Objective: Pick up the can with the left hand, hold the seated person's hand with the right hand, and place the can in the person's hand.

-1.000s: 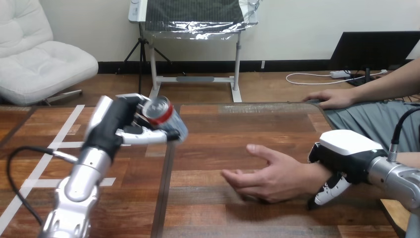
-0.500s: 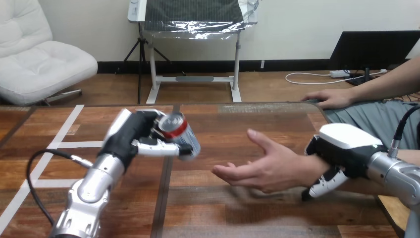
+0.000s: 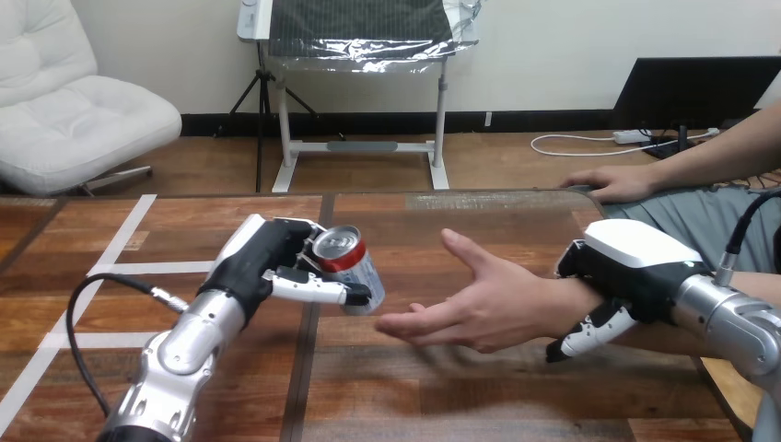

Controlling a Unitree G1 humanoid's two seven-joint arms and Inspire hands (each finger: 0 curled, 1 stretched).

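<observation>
Can point(image 3: 348, 269), silver, red-banded, tilted, gripped by left hand point(image 3: 262, 262); right hand point(image 3: 635, 262) clasps person's wrist point(image 3: 564, 299).

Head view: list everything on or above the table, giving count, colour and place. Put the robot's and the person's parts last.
can: one, silver with a red band, tilted above the table left of centre, in the left hand
table: one, brown wood, across the view
tape lines: several, white, on the table's left part
person's open hand: one, thumb up, right of centre, close beside the can
person's other hand: one, lying at the table's far right edge
left hand: one, black and white, fingers curled round the can
right hand: one, black and white, curled over the person's wrist at the right
</observation>
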